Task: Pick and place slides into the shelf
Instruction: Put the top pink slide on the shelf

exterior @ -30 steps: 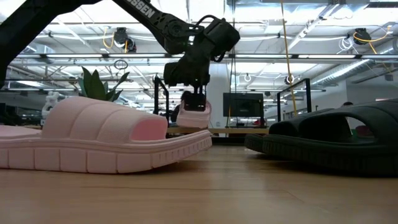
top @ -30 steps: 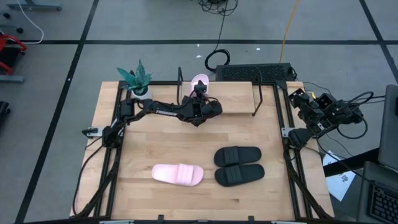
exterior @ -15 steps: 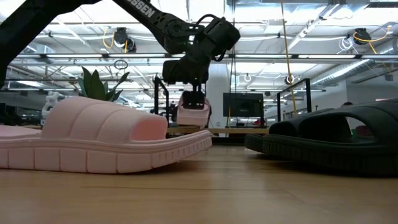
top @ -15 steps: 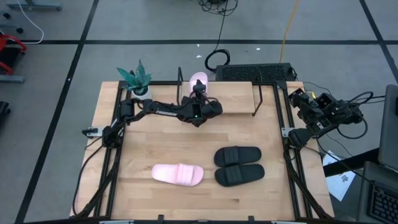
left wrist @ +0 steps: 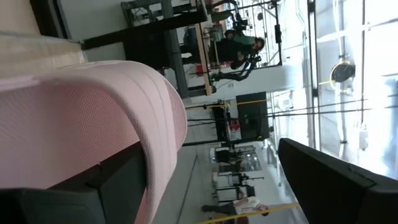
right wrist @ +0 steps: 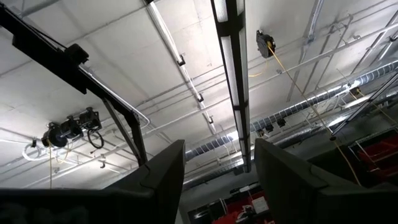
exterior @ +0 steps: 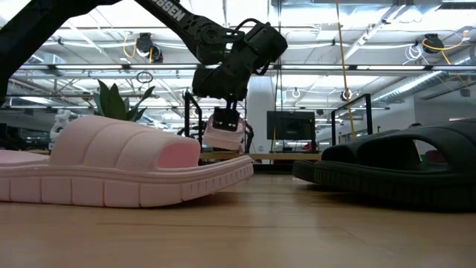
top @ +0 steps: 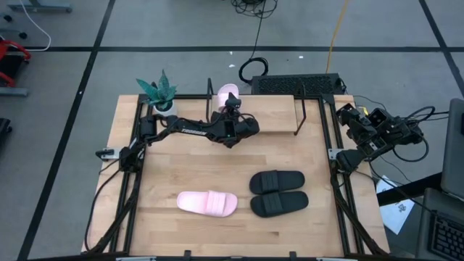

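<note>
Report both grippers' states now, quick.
Left gripper: over the shelf, closed on a pale pink slide.
Right gripper: parked off the table's right edge, open, holding nothing.

White lettering on the left arm point(exterior: 160, 7), low view: only the tail end shows, reading roughly "SSEN"; the start is cut off by the frame edge. High view: the same arm's white lettering reads roughly "TROSSEN". No other legible text, labels or numbers anywhere.
</note>
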Tool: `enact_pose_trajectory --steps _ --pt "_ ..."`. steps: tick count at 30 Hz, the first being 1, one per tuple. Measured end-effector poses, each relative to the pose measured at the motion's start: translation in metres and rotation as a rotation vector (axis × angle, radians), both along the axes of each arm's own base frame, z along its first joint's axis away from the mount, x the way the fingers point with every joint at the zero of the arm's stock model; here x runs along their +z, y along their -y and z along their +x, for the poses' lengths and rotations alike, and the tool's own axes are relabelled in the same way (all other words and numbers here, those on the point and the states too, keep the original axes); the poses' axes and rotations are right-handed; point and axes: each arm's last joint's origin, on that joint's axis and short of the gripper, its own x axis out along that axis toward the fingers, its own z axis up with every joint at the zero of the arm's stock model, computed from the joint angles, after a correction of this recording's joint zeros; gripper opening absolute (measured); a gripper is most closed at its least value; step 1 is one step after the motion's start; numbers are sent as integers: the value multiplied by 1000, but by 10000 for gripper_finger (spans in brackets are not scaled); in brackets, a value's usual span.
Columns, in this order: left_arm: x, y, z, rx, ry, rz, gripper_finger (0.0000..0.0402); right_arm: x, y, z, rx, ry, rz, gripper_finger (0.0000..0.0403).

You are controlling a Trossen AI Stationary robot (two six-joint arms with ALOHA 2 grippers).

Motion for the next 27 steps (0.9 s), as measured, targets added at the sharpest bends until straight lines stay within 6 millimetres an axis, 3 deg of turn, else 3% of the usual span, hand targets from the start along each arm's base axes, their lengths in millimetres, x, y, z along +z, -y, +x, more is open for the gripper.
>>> enact_pose_trajectory --steps 27 --pt "-4 -10 -4 -35 -75 -62 347 0 0 0 0 1 0 185"
